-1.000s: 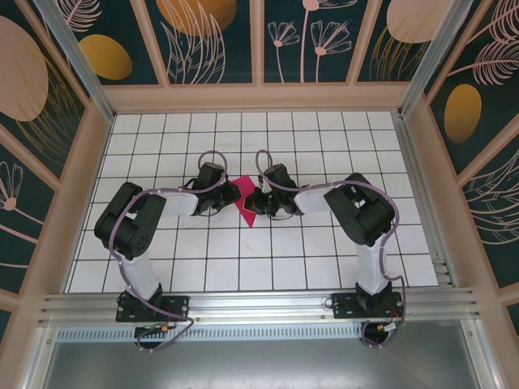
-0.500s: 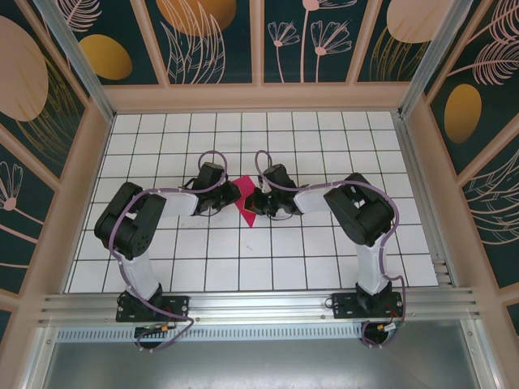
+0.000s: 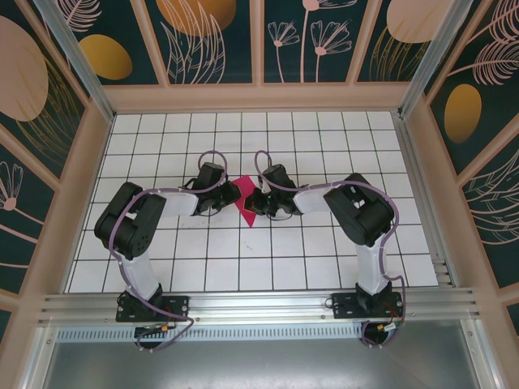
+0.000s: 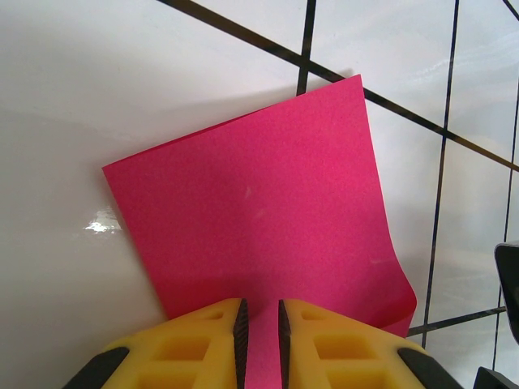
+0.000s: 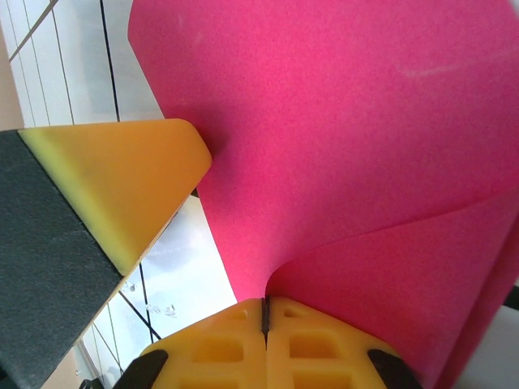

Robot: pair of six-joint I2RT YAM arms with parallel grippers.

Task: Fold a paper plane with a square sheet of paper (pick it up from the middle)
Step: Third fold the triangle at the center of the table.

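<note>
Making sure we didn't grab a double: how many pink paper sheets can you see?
1. The pink sheet is near the middle of the table; the right gripper pinches one edge, and the left gripper sits over another. A second sheet stuck flat beneath it could be hidden.

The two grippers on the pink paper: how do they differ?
The left gripper leaves a narrow slit between its jaws, pink showing in it; the right gripper has its jaws pressed tight. The square sheet of paper lies flat ahead of the left gripper but curls at the right gripper. Both have yellow fingers.
</note>
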